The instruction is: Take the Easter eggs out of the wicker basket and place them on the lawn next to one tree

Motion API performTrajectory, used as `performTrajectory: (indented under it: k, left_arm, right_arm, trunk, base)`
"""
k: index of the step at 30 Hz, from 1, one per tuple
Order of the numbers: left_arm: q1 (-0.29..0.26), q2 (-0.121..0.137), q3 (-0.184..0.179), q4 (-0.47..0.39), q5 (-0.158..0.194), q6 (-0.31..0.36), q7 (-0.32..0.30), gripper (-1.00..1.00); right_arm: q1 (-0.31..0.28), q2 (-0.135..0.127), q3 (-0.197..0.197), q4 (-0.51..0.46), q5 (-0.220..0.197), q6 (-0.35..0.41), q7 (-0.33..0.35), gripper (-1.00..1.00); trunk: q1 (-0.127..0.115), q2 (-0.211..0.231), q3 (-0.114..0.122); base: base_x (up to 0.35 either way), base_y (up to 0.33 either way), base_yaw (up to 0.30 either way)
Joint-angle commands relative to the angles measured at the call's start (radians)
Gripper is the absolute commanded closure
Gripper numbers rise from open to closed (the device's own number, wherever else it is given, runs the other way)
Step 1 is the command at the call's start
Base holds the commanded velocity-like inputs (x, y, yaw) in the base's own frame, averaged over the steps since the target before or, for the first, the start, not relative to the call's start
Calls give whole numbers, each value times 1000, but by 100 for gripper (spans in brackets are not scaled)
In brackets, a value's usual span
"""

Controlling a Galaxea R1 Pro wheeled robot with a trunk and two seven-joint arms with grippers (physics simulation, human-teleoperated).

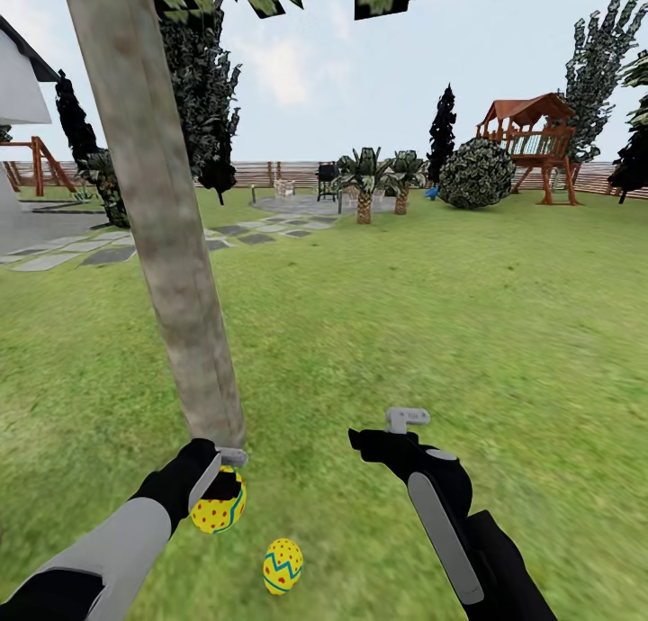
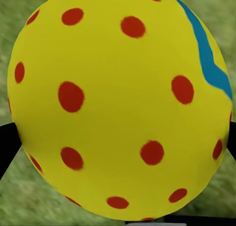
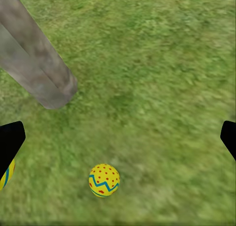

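Observation:
A thick pale tree (image 1: 171,270) leans up from the lawn (image 1: 432,333) just ahead on my left. Close to its foot my left gripper (image 1: 225,481) is shut on a yellow Easter egg (image 1: 216,513) with red dots. That egg (image 2: 118,103) looms large in the left wrist view, between black fingers (image 2: 7,147). A second egg (image 1: 283,565) with a blue zigzag band lies on the grass slightly right of it; it is also in the right wrist view (image 3: 104,180), near the trunk (image 3: 34,64). My right gripper (image 1: 385,430) hovers open and empty. The wicker basket is out of view.
A grey stepping-stone path (image 1: 108,252) runs off to the left behind the trunk. Far back stand palms (image 1: 364,184), a round bush (image 1: 475,173), a red playset (image 1: 531,135) and the slat fence (image 1: 270,173). Open grass stretches ahead and to the right.

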Motion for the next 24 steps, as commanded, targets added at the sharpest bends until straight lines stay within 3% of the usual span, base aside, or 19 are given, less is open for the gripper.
performTrajectory:
  k: [1,24]
  left_arm:
    - [-1,1,-8,-2,10,4,9,100]
    - [0,0,-11,0,7,-45,9,100]
  right_arm:
    - [-1,0,1,-1,-11,2,-10,-100]
    - [-2,0,0,0,-14,2,-9,-100]
  trunk:
    - [4,-8,-4]
    - [92,-169,-76]
  base:
    - [0,0,0]
    - [0,0,0]
